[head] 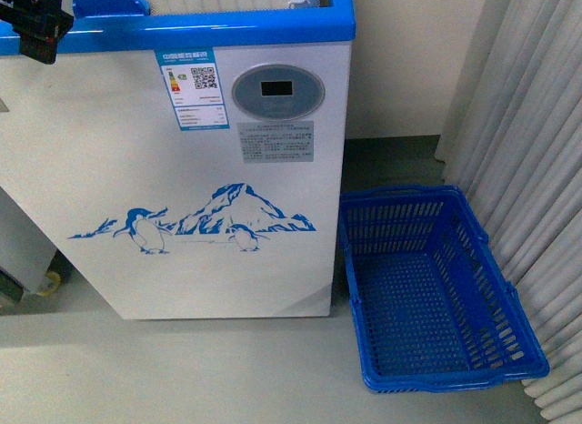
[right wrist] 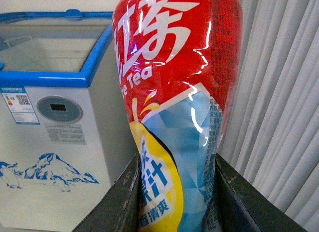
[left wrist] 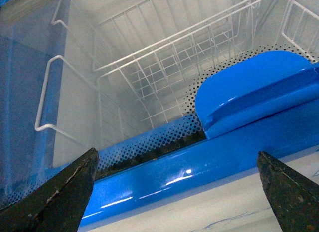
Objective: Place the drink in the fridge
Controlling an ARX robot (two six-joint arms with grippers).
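The drink [right wrist: 174, 67] fills the right wrist view: a bottle with a red, light-blue and yellow label, its cap out of frame. My right gripper [right wrist: 177, 157] is shut on its lower part, one dark finger [right wrist: 117, 202] on each side. The fridge [head: 182, 169] is a white chest with a blue top rim, a penguin drawing and a round grey panel [head: 277, 92]. It also shows behind the bottle as the fridge [right wrist: 50, 137]. My left gripper [left wrist: 175, 152] hangs open over the blue rim [left wrist: 209, 160], looking into the white wire basket [left wrist: 164, 67] inside. The left arm's dark end [head: 36, 24] sits at the fridge's top left corner.
An empty blue plastic basket [head: 436, 287] stands on the floor right of the fridge. White curtains [head: 536, 124] hang to the right of it. A grey-white cabinet [head: 23, 247] with a beige caster [head: 50, 280] is at the left. A blue lid handle [left wrist: 254, 87] lies by the rim.
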